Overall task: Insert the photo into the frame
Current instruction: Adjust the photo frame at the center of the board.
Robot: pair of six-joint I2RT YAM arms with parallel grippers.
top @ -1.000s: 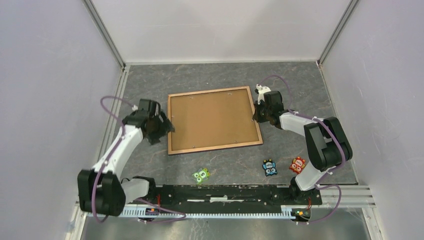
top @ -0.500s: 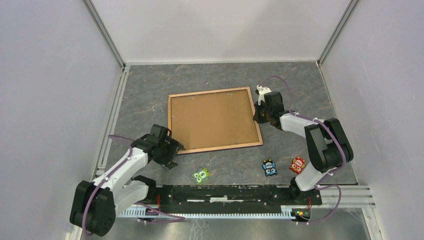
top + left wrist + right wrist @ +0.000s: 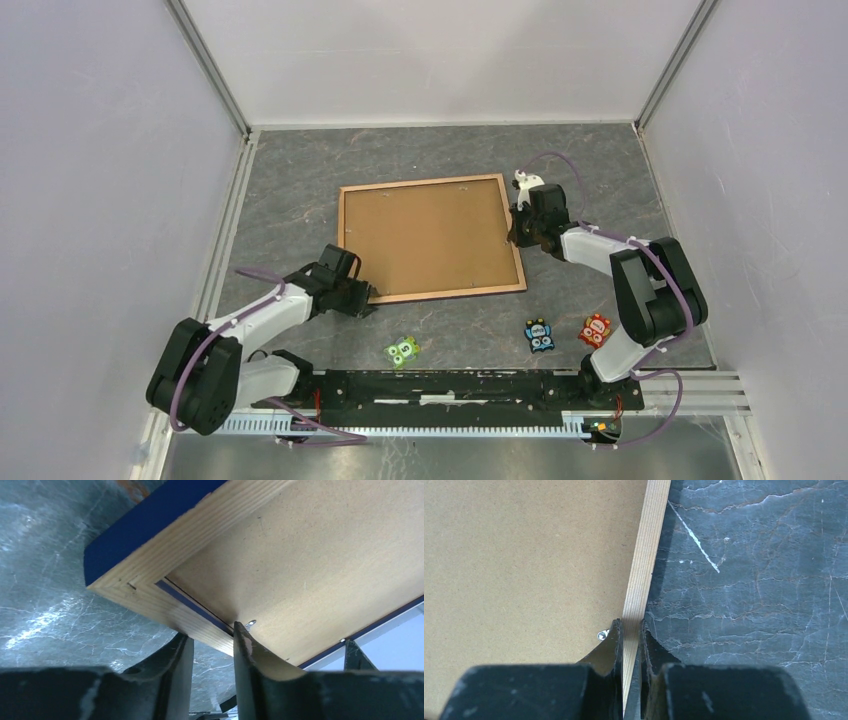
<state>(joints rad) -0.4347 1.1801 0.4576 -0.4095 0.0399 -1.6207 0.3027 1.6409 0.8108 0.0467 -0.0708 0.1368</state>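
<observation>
Left pincer swung to the near-left corner of the frame, clamping its rail.

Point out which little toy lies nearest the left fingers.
The green toy, leftmost of the three and closest to the left fingers; the blue toy and red toy lie farther right.
</observation>
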